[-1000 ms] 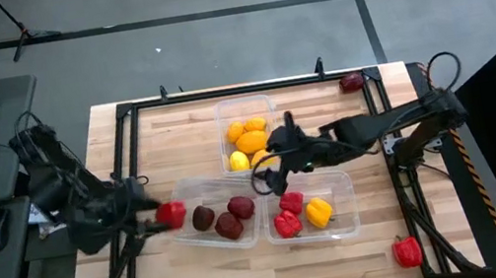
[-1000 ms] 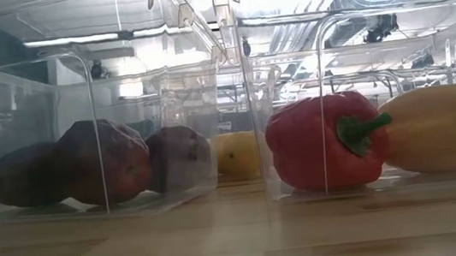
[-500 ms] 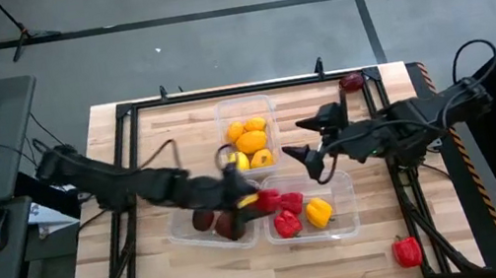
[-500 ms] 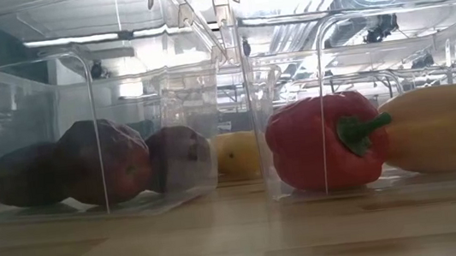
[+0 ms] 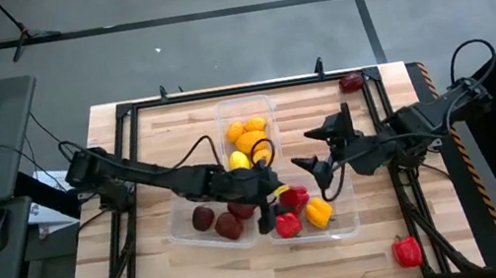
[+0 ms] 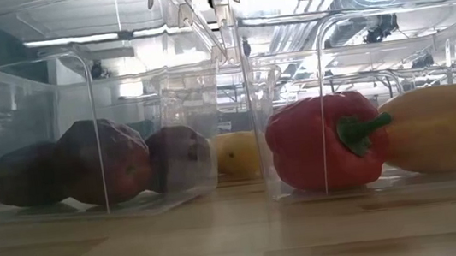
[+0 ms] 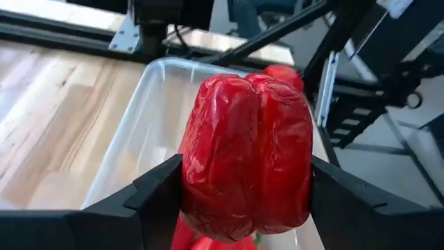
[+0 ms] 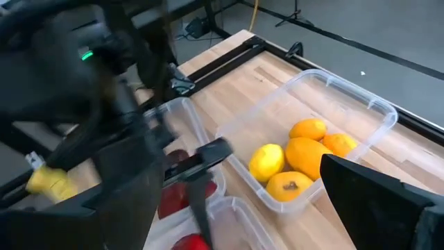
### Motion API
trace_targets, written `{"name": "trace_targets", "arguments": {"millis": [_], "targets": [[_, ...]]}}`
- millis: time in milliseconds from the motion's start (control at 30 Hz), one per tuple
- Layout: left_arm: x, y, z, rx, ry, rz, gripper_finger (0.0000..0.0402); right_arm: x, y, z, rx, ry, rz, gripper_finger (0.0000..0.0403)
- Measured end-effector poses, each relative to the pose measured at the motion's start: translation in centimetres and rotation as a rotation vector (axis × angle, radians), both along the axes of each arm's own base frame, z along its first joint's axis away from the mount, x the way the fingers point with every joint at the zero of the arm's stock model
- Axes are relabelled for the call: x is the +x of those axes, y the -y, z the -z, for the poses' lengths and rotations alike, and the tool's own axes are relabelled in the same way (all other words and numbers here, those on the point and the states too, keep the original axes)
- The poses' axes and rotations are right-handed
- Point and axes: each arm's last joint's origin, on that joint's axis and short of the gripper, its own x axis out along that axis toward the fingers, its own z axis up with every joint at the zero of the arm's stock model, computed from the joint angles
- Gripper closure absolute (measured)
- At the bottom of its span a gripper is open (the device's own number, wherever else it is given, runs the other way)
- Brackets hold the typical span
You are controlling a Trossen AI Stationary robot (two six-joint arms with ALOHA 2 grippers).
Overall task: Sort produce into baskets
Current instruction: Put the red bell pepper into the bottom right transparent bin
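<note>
The left gripper (image 5: 272,198) is clamped on a red bell pepper (image 7: 246,156), one finger on each flank, and hangs above the pepper tub (image 5: 347,228), over its end nearest the maroon-fruit tub (image 5: 183,234). This tub already holds red peppers and a yellow one (image 5: 318,212). The step in hand looks like the delivery of this pepper. The next move calls for lowering it until it sits among the others, then parting the fingers without knocking the tub wall.

The right gripper (image 5: 314,148) waits with its fingers spread wide and empty, just beside the pepper tub on the side of the citrus tub (image 5: 220,113). Two red pieces lie loose on the table (image 5: 177,130), well apart from the pepper tub: one (image 5: 351,82) at the far edge, another (image 5: 407,252) at the near corner.
</note>
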Motion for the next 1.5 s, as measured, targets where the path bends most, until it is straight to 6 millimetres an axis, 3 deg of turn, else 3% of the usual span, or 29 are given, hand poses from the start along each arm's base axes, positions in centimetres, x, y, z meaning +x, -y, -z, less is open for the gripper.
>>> {"name": "trace_targets", "arguments": {"millis": [267, 433, 567, 733, 900, 1133, 1367, 1500], "targets": [[0.5, -1.6, 0.1, -0.015, 0.003, -0.005, 0.0073, -0.6, -0.9, 0.3, -0.019, -0.038, -0.044, 0.0029], [-1.3, -2.7, -1.8, -0.046, -0.041, 0.027, 0.0047, -0.7, -1.3, 0.5, 0.055, -0.076, -0.121, 0.0029], [-4.6, -3.4, -5.0, -0.045, -0.053, 0.029, 0.0046, -0.6, -1.8, 0.5, 0.206, -0.084, -0.213, 0.0029], [-10.1, -3.1, -10.0, -0.003, 0.062, 0.073, 0.0046, -0.9, -2.8, 0.5, 0.375, -0.121, -0.302, 0.0029], [-15.5, -3.1, -12.9, 0.052, 0.160, -0.049, 0.0046, -1.9, -5.1, 1.4, 0.553, -0.242, -0.353, 0.0029], [-20.0, -3.4, -14.2, 0.050, 0.172, -0.264, 0.0046, -2.7, -10.4, 4.7, 0.662, -0.415, -0.226, 0.0029], [-20.5, -3.3, -14.3, 0.052, 0.175, -0.315, 0.0046, -3.6, -16.0, 10.4, 0.822, -0.930, -0.129, 0.0029], [-20.3, -3.3, -14.2, 0.062, 0.173, -0.318, 0.0046, -4.4, -17.7, 12.9, 0.849, -1.200, -0.001, 0.0029]]}}
